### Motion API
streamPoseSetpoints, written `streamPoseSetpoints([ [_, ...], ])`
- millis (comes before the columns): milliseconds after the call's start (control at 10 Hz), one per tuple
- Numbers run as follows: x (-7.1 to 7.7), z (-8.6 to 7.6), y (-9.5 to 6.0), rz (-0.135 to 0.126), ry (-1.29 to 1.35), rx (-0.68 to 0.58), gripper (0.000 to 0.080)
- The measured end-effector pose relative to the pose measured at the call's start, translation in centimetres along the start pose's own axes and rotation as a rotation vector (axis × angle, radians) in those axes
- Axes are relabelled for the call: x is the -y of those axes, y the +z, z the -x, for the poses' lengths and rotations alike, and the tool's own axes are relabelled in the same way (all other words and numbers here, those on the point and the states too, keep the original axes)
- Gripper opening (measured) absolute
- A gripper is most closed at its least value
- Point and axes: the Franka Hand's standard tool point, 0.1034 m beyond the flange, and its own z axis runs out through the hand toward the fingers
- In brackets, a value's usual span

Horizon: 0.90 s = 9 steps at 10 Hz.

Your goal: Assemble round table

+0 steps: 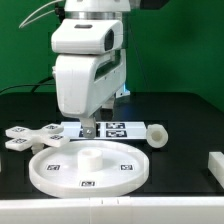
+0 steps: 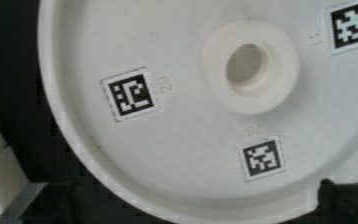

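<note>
Assembly has hardly begun, since the three parts lie loose and unjoined on the black table (image 1: 180, 190). The big round disc (image 1: 50, 172) lies flat near the front, with the raised socket (image 1: 92, 155) at its middle facing up and empty. The short round leg (image 1: 155, 133) lies on its side towards the exterior view's right, well apart from the disc. The cross-shaped piece (image 1: 30, 136) lies flat towards the exterior view's left, just beside the disc's rim. The marker board (image 1: 118, 128) lies behind the disc.

The gripper (image 1: 88, 129) hangs low over the disc's far edge and carries nothing. Its fingers are spread.

By the look of it, both joining steps remain: the leg into the socket, then the cross onto the leg.
</note>
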Motion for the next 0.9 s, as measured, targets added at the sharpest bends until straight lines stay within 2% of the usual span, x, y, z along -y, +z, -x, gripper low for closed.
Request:
streamPoseSetpoints([
  [100,0.6,0.8,1.4,0.02,-0.003,-0.021,0.0649],
  [200,1.6,1.7,2.7,0.011,0.006,-0.022,0.0649],
  [400,2.4,2.1,3.8,0.002,0.012,-0.022,0.0649],
  [500,2.8,2.1,4.5,-0.011,0.013,-0.02,0.0649],
  [900,3.3,2.3,5.8,-0.032,0.011,-0.018,0.0649],
])
